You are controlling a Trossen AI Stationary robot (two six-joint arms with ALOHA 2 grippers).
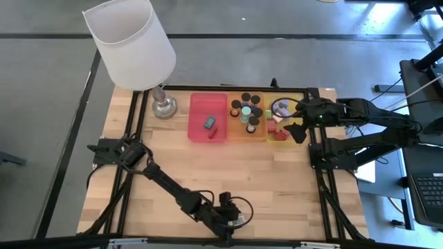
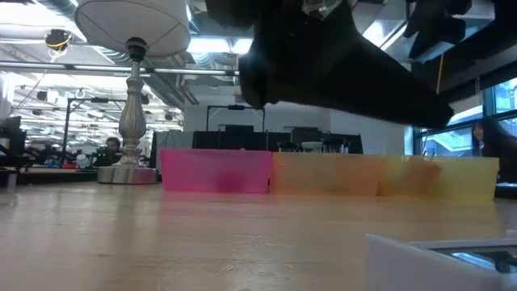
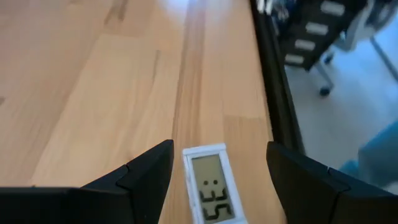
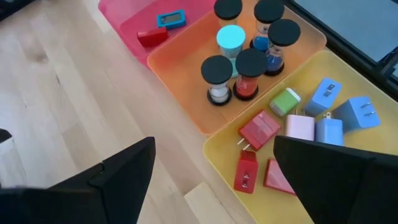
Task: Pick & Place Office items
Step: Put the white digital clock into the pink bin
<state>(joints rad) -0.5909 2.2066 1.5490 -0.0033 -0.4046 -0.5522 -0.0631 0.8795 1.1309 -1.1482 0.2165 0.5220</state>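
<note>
My left gripper (image 3: 219,150) is open near the table's near edge (image 1: 232,220). Its fingers stand on either side of a small white flat block with a grey display (image 3: 210,186), which lies flat on the wood and also shows close up in the low view (image 2: 440,250). My right gripper (image 4: 214,144) is open and hovers over the yellow tray (image 1: 299,129), touching nothing. Small sand timers with black or teal caps stand in the orange tray. Red, pink, blue and green cubes (image 4: 292,121) lie in the yellow tray. A teal block (image 4: 170,18) and a red block (image 4: 151,37) lie in the red tray.
The red (image 1: 208,135), orange (image 1: 239,135) and yellow (image 1: 294,100) trays sit side by side toward the far edge. A white-shaded lamp (image 1: 131,41) stands at the far left on a metal foot (image 1: 164,107). Bare wood (image 1: 208,169) lies between the trays and my left gripper.
</note>
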